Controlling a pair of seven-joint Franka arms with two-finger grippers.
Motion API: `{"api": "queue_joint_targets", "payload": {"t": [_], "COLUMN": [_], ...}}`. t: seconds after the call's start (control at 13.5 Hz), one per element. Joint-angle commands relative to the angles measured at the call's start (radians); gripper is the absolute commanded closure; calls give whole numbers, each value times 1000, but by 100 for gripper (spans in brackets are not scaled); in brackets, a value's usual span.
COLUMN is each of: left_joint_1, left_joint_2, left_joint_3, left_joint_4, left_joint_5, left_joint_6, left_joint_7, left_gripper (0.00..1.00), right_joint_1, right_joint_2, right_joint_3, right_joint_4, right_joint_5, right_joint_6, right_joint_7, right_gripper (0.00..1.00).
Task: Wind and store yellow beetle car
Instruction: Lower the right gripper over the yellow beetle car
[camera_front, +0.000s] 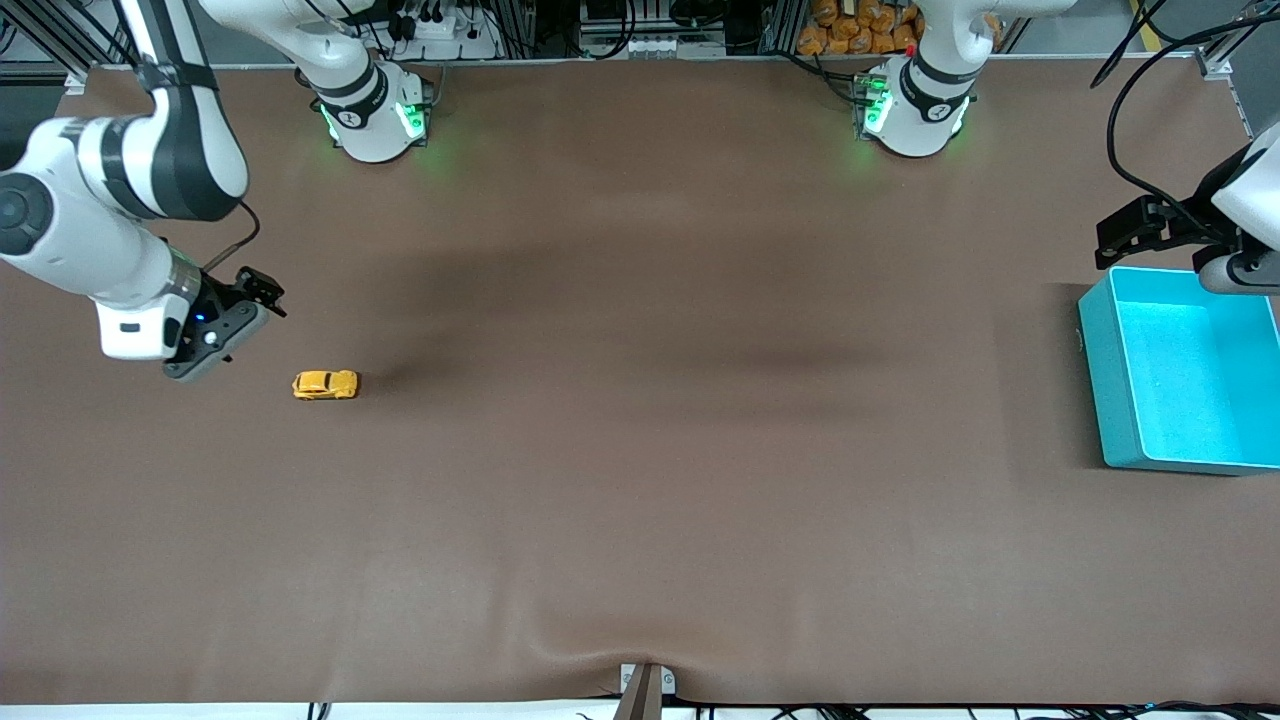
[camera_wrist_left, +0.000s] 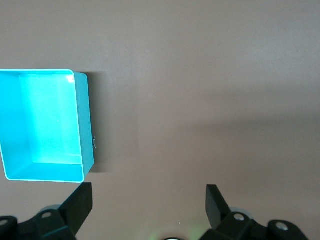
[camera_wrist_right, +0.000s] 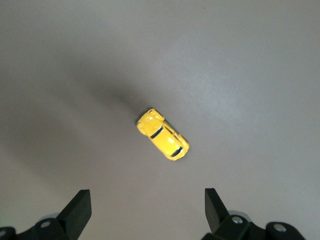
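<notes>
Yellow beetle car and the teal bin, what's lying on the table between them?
Nothing: the front view shows only bare brown table between the yellow beetle car and the teal bin.

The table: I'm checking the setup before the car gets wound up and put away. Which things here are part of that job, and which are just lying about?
Part of the job:
- yellow toy car, on the table, untouched
- teal bin, empty, at the left arm's end
- right gripper, open, hanging beside the car
- left gripper, open, by the bin's edge

Lying about:
- nothing else but the brown table mat
</notes>
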Motion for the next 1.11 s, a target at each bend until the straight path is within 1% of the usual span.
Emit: {"api": "queue_joint_targets", "payload": {"t": [0.0,0.22,0.45,0.52,0.82,1.04], "left_joint_1": [5,5,5,5,8,18], "left_joint_2": [-14,-14,-14,-12,-11,-12], "left_joint_3": [-3,-3,-3,-3,-2,-3], "left_joint_4": [-7,-5,-4,-4,-4,-5], "left_joint_5": [3,3,5,5,9,9], "left_joint_6": [-7,-7,-7,-7,-7,-7], "left_joint_7": [4,4,4,3,4,3], "left_gripper": [0,0,0,0,0,0], "right_joint_1": [-2,-13,-14,-16,-22,-27], "right_joint_2": [52,123,157,172,246,284], "right_joint_3": [-4,-6,-4,-4,-4,-4], "right_joint_4": [-10,-16,-27,-36,-47,-50], "right_joint_5": [-27,-16,-14,-5,48,139], "right_joint_6": [77,157,180,208,249,254], "right_joint_7": [-201,-425,-504,-536,-645,-708], "right_gripper": [0,0,0,0,0,0]}}
